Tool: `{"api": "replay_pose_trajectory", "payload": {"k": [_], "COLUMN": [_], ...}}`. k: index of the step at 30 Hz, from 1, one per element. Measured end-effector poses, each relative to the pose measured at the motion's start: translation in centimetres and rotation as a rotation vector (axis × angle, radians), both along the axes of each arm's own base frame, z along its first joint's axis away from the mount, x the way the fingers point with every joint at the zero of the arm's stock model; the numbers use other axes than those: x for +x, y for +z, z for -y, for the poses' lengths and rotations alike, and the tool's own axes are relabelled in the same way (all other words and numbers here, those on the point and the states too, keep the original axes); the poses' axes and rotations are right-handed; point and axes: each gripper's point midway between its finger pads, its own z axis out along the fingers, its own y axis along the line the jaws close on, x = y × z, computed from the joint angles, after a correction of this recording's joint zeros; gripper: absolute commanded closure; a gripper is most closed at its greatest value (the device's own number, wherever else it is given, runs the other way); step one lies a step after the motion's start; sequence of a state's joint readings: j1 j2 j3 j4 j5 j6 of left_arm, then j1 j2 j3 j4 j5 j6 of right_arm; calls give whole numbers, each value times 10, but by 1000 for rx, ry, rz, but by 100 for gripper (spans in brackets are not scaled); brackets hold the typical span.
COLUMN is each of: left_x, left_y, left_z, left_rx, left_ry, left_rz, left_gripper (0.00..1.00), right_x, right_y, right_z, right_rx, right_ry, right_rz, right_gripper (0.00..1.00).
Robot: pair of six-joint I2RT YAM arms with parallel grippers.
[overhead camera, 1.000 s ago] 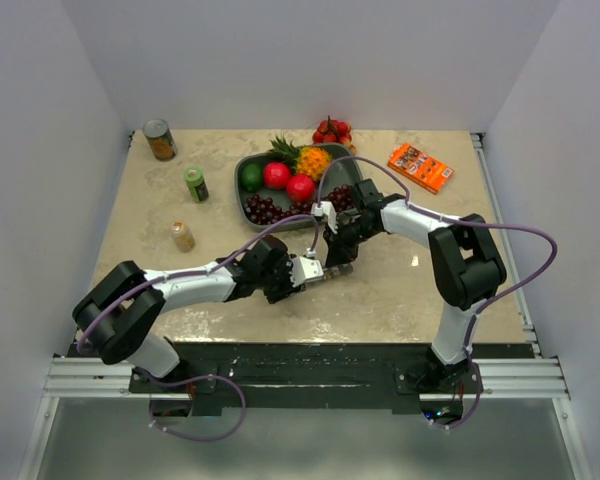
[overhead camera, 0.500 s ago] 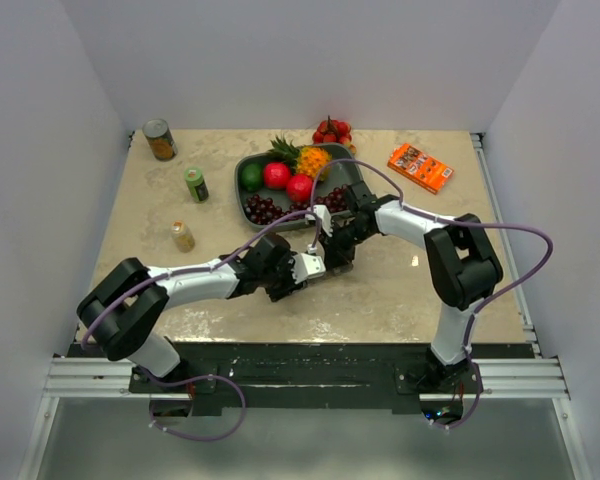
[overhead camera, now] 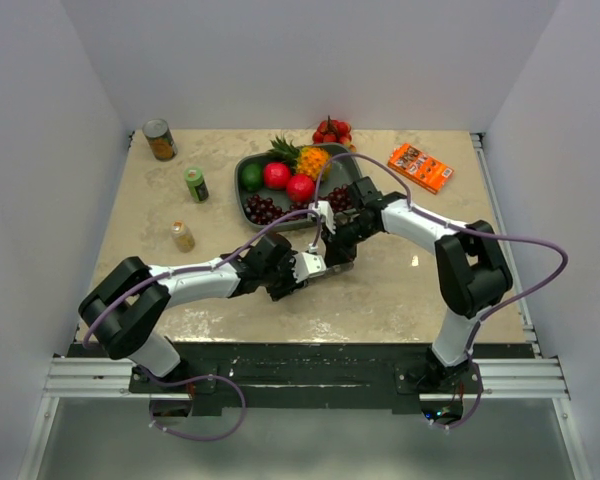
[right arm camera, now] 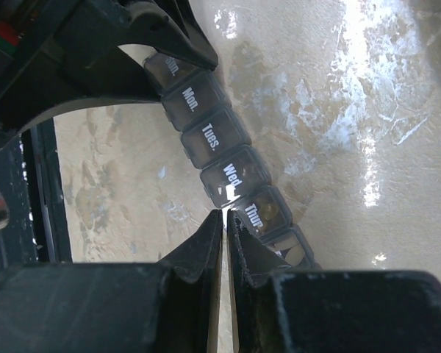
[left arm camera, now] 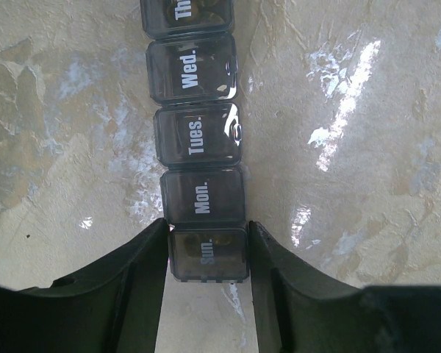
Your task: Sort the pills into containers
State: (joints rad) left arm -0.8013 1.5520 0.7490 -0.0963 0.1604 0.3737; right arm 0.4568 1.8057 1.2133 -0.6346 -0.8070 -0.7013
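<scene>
Containers [left arm camera: 197,140] lie on beige marble table [left arm camera: 367,147], far end cut off past Thu. Left gripper [left arm camera: 206,246] clamps Sun. cell. Right gripper [right arm camera: 225,220] nearly closed, tips in the air above containers. Contents unreadable through dark lids. White walls [overhead camera: 310,60] around.

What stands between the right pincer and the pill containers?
Nothing visible does. The right pincer has its tips in the air, a little above the containers. The left pincer clamps the Sun. end, away from there.
</scene>
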Motion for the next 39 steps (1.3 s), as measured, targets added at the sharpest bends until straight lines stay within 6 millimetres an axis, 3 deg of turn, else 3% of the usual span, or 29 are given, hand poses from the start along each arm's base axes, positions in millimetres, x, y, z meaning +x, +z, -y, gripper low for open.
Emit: {"api": "replay_pose_trajectory", "payload": {"k": [3,7,15,18,19,22,26,28,30,32,34,39], "left_x": [0,1,2,2,2,1,2,3,5,8,11,19], "left_y": [0,0,0,0,0,1,8,16,28,47,73,163], "left_z": [0,0,0,0,0,0,1,3,4,5,4,-15], "left_rx": [0,-1,5,3,2,-6,-30,-53,-83,-130,-192,-430], "left_ry": [2,15,20,24,26,40,68,82,95,115,143,284], "left_rz": [-1,-4,-5,-8,-9,-17,-22,-12,5,32,71,190], "left_gripper": [75,76,75,61,51,35,20,7,5,1,1,1], "right_x": [2,1,11,10,11,22,45,51,51,48,44,36], "right_y": [-7,-36,-32,-27,-23,1,59,85,103,118,131,173], "right_z": [1,4,1,6,9,24,53,69,80,89,100,140], "right_rx": [-17,-69,-73,-70,-65,-28,51,73,75,69,58,48], "right_ry": [-12,-47,-90,-77,-77,-111,-195,-236,-263,-289,-328,-561], "right_rz": [-10,-97,-97,-82,-79,-29,134,220,289,344,392,514], "right_gripper": [92,92,89,85,85,78,67,54,40,15,1,1]}}
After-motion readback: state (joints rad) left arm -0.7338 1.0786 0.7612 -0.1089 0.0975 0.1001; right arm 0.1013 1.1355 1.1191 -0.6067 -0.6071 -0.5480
